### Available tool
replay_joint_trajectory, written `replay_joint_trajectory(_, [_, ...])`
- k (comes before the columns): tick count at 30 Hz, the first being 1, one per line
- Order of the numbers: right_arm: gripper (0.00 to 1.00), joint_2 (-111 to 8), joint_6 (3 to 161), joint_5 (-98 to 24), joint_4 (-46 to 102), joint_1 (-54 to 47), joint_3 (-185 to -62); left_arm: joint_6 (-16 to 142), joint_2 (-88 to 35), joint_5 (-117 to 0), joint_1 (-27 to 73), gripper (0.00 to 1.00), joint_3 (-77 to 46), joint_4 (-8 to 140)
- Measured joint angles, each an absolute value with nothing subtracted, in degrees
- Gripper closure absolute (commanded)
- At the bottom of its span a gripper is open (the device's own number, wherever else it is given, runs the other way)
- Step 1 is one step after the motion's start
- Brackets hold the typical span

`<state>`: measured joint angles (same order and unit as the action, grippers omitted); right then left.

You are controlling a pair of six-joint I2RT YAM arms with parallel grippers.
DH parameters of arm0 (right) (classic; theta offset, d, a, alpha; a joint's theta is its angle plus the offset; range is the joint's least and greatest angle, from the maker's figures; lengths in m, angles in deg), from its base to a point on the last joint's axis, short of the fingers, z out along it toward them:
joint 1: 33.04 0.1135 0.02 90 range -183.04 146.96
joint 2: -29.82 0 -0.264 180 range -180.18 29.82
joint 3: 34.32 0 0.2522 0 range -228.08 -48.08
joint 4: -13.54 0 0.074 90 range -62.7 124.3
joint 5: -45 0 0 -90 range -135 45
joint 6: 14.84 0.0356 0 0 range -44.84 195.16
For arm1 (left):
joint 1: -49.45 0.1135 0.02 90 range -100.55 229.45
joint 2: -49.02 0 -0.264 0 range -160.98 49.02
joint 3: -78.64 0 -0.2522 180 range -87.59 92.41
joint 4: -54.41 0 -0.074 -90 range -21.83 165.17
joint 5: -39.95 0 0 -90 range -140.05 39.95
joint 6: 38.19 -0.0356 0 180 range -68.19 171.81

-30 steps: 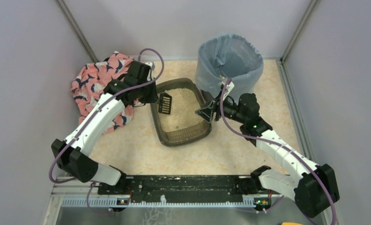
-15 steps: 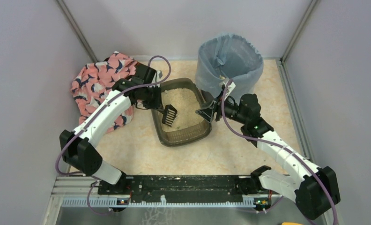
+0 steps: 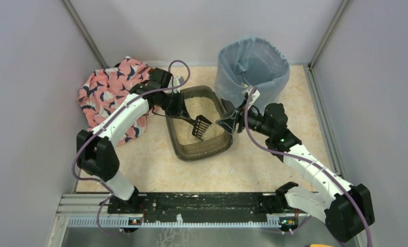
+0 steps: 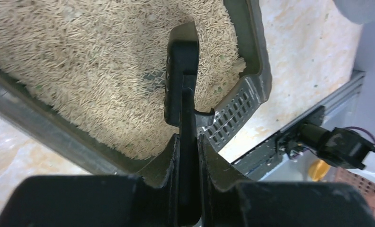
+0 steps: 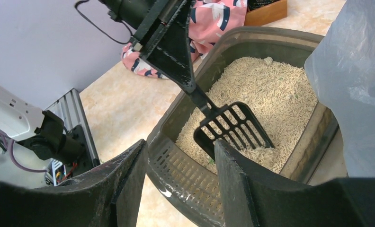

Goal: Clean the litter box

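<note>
The black slotted plastic scoop (image 3: 202, 127) is being held by its handle in the left tool (image 4: 188, 151), whose fingers are being pressed together on that handle. Within the last second the scoop is being swept across the dark grey-brown rectangular plastic litter box (image 3: 199, 152). It was being held upright by the left wall, and now it is being angled head-down over about the middle of the beige sandy granules (image 5: 261, 80). Its front edge is being brought to, or just onto, their surface. The left arm is being stretched further over the box to allow this.

The litter box is being left in the middle of the beige mottled desk (image 3: 155, 164). It is lying between the pink patterned cloth (image 3: 104, 92) on the left and the round bin with the blue-grey bag liner (image 3: 253, 67), just beside its far right corner.

The right tool (image 3: 227, 124) is being kept where it was, its fingers held part open above the box's right wall. That wall is, by the look of it, not being gripped.

A scooping stroke is judged to be just beginning. Nothing is being carried on the scoop yet, so lifting and emptying into the bin are being left still to do.
</note>
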<state>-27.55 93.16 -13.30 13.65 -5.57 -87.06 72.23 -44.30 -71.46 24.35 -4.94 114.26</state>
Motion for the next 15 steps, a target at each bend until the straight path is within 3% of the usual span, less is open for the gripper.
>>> replay_joint_trajectory(8, [0.45,-27.55,93.16,-13.56,13.67,-5.57,-87.06,77.09,-46.85,-79.7,26.62,1.0,-10.12,105.71])
replay_joint_trajectory(15, [0.45,-27.57,93.16,-13.65,13.65,-5.59,-87.06,77.33,-44.56,-75.55,29.79,1.0,-10.67,105.69])
